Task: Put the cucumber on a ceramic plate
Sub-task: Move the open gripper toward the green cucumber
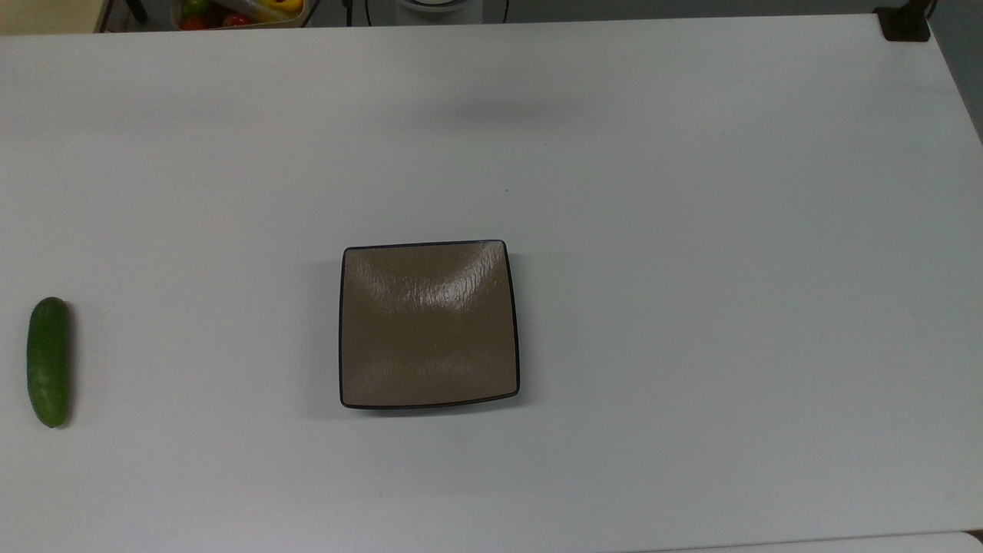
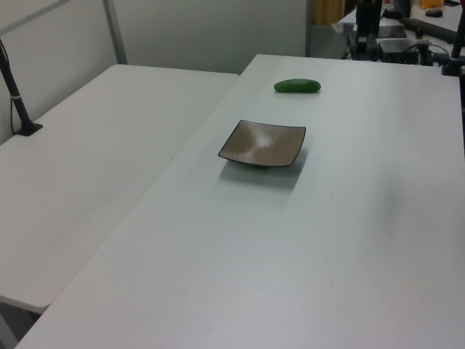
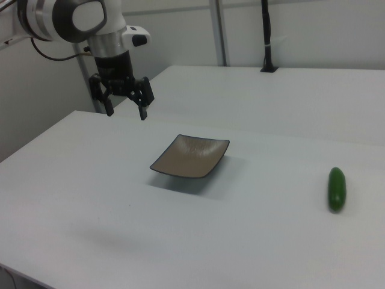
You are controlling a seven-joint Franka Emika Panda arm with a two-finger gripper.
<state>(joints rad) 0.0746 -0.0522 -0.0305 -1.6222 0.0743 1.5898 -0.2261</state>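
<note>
A dark-green cucumber point(image 1: 48, 362) lies on the white table at the top view's far left, well apart from the plate; it also shows as the cucumber point(image 2: 297, 86) beyond the plate in the left view and the cucumber point(image 3: 336, 188) at the right view's right. The square tan-brown ceramic plate point(image 1: 429, 323) with a thin black rim sits mid-table with nothing on it, seen as plate point(image 2: 262, 143) and plate point(image 3: 190, 156). My gripper point(image 3: 126, 113) hangs open high above the table, to the right view's left of the plate, holding nothing.
The white table point(image 1: 691, 230) has broad bare surface around the plate. A second white table point(image 2: 87, 189) adjoins it on the left view's left. A container of colourful items point(image 1: 238, 11) sits past the far edge. A black post point(image 3: 267, 36) stands at the back.
</note>
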